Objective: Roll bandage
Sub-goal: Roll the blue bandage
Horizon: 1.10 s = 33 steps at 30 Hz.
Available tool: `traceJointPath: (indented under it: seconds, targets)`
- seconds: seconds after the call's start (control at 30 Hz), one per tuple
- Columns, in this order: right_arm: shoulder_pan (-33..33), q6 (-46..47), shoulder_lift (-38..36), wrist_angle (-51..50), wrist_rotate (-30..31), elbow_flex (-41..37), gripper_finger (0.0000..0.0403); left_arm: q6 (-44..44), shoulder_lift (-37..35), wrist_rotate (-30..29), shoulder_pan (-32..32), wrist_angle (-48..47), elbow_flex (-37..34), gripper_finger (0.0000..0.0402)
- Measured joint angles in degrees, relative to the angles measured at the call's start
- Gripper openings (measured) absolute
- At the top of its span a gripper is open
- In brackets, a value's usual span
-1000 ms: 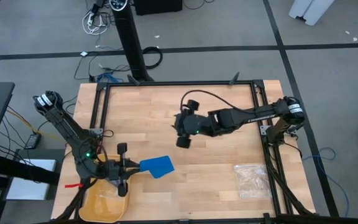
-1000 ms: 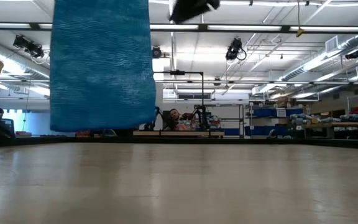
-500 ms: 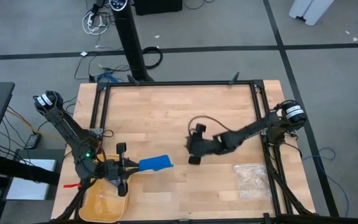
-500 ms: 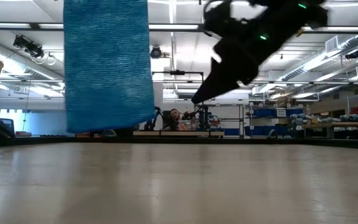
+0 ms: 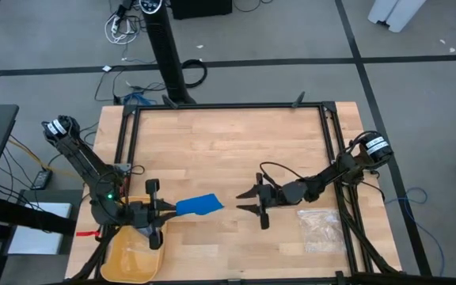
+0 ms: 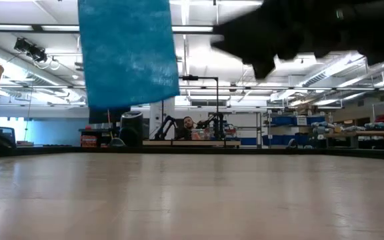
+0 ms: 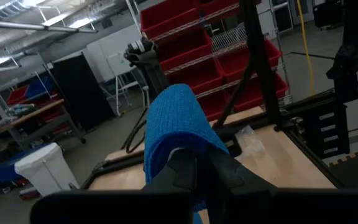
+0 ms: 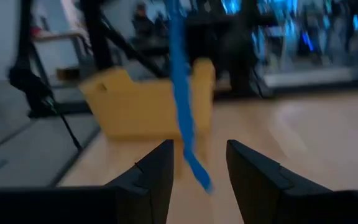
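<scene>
The bright blue bandage (image 5: 202, 206) is a flat band held in the air above the table's near left part. In the low view the bandage (image 6: 129, 53) hangs with its lower edge clear of the tabletop. My left gripper (image 5: 174, 209) is shut on the bandage's left end. My right gripper (image 5: 241, 203) is open just right of the bandage's free end, fingers pointing toward the table's left edge, touching nothing. In the right wrist view the bandage (image 8: 182, 93) shows edge-on ahead of the open fingers (image 8: 157, 171). My left gripper pinches the bandage's left end (image 7: 178, 140) between its two fingers (image 7: 185, 171). The fingers come level from the table's left side. The band is lifted clear of the table; it reaches toward the table's right and hangs down below the fingers.
A yellow bin (image 5: 133, 252) stands at the table's near left corner, behind the bandage in the right wrist view (image 8: 145, 102). A clear plastic bag (image 5: 320, 226) lies near the right rail. Dark metal rails (image 5: 228, 107) frame the wooden tabletop (image 5: 228, 150).
My right gripper has gone from the table's far middle toward the near edge and down, and has turned so that it points at the bandage's free end. The bandage has risen a little in my left gripper.
</scene>
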Motion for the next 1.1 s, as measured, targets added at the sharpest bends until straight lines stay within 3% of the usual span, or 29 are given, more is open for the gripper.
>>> traceJointPath:
  seconds: [0.27, 0.5, 0.67, 1.1]
  targets:
    - [1.13, -8.6, -0.02, -3.79, -0.53, 7.58, 0.0153, 2.66, -0.02, 0.47, 0.0, -0.99, 2.92, 0.0017]
    - [-2.07, -5.89, 0.01, -13.32, -2.2, 10.47, 0.0172, 2.61, 0.0, 0.82, 0.02, -1.46, 3.19, 0.0017]
    - [-3.16, -4.78, 0.0, -13.08, -5.53, 11.22, 0.0179, 2.61, 0.0, 0.85, 0.87, -1.15, 3.19, 0.0017]
    - [-3.6, -3.22, 0.0, -13.73, -5.53, 11.31, 0.0177, 3.6, 0.0, 3.27, 2.95, 2.32, 3.23, 0.0017]
